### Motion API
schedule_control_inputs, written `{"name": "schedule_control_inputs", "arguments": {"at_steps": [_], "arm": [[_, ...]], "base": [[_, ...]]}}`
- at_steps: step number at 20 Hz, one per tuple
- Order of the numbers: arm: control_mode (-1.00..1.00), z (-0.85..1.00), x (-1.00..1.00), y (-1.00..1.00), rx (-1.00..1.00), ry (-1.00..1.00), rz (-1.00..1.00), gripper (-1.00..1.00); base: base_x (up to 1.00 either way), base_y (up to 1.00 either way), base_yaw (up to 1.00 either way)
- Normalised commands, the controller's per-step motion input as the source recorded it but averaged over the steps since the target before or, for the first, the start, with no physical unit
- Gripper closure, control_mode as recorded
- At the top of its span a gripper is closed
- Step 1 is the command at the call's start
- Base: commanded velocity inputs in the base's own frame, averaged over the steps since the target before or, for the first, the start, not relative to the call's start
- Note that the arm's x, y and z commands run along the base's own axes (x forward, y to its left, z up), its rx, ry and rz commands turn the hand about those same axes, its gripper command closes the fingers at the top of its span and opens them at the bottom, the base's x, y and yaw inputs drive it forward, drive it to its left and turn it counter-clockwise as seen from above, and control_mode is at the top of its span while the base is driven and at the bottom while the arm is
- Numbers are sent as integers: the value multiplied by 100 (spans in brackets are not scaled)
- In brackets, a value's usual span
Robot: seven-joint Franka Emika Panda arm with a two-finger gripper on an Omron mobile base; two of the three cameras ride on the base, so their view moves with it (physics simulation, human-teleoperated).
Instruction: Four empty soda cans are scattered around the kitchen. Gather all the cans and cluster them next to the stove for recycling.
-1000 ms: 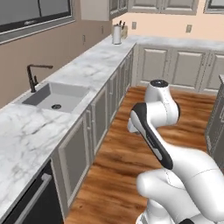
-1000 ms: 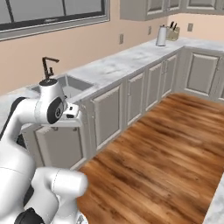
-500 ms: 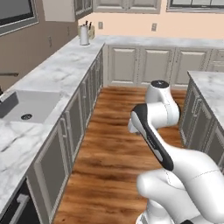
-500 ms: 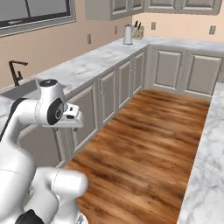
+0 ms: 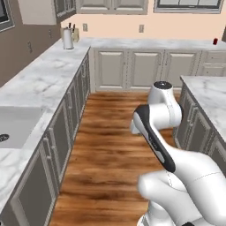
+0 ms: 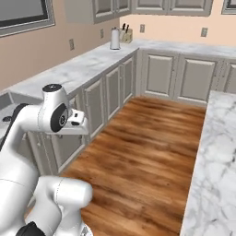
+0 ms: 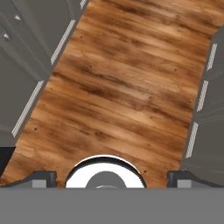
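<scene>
At the far left a sink [image 5: 11,128] sat in the marble worktop [image 5: 42,84], which ran back to a white canister [image 5: 67,39] and knife block [image 5: 75,34] in the corner. The claw [image 7: 111,177] hung over the wood floor [image 5: 106,150], jaws wide apart and empty. Far right, a red soda can [image 5: 215,41] stood on the back worktop.

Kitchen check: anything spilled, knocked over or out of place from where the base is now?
Nothing spilled or damaged. One small red soda can stands upright on the far counter, alone at its right end. The gripper is open over bare wood floor, holding nothing.
</scene>
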Motion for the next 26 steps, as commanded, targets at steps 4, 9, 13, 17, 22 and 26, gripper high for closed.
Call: {"name": "schedule_control_inputs", "arguments": {"at_steps": [4, 9, 13, 17, 22, 26], "arm": [[100, 0, 0, 0, 0, 0, 0, -100], [100, 0, 0, 0, 0, 0, 0, -100], [100, 0, 0, 0, 0, 0, 0, -100], [100, 0, 0, 0, 0, 0, 0, -100], [100, 0, 0, 0, 0, 0, 0, -100], [100, 0, 0, 0, 0, 0, 0, -100]], "base": [[83, 0, -10], [87, 0, -11], [89, 0, -11], [88, 0, -11], [85, 0, -11], [86, 0, -12]]}}
